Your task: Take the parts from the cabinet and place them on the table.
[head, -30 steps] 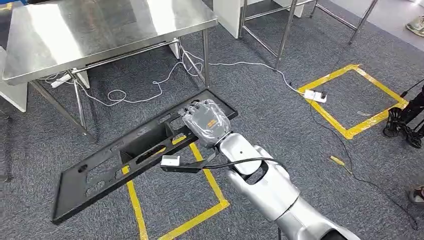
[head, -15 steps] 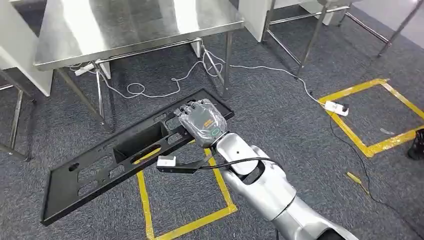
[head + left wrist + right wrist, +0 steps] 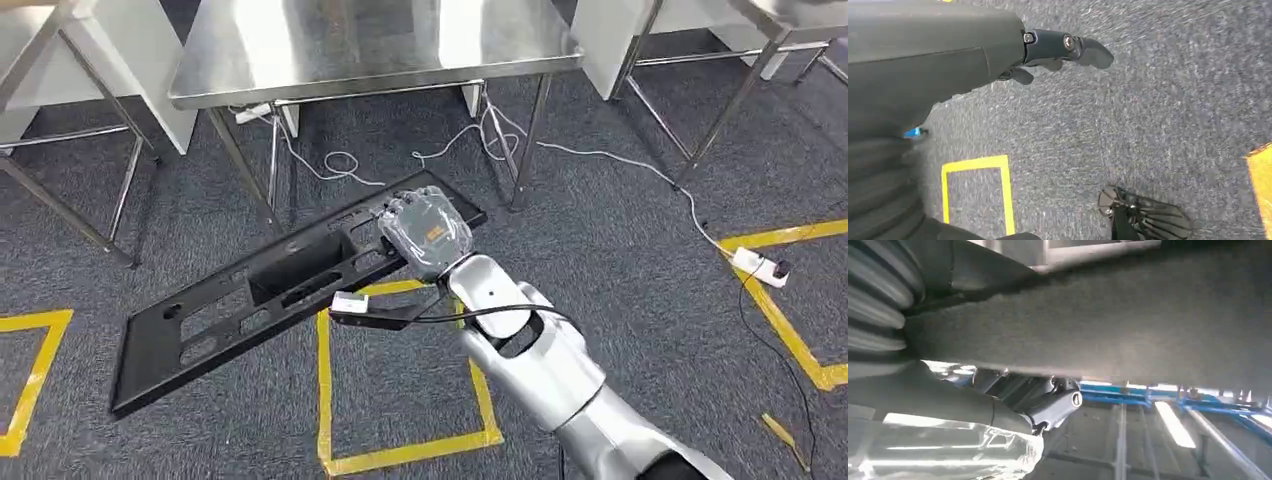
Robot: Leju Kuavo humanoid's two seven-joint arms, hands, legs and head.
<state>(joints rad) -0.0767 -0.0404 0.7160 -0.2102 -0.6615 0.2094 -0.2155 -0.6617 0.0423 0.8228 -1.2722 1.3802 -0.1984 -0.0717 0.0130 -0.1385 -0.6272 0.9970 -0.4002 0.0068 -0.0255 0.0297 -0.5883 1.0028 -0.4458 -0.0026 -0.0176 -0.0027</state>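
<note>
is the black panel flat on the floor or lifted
Lifted. The right hand grips one end of the black panel, which hangs tilted above the carpet, not yet on the steel table.

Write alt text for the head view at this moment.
The robot's right hand grips one end of a long black panel with cut-outs, carried above grey carpet marked with yellow tape squares. A steel table stands just ahead, white cables trailing beneath it.
</note>
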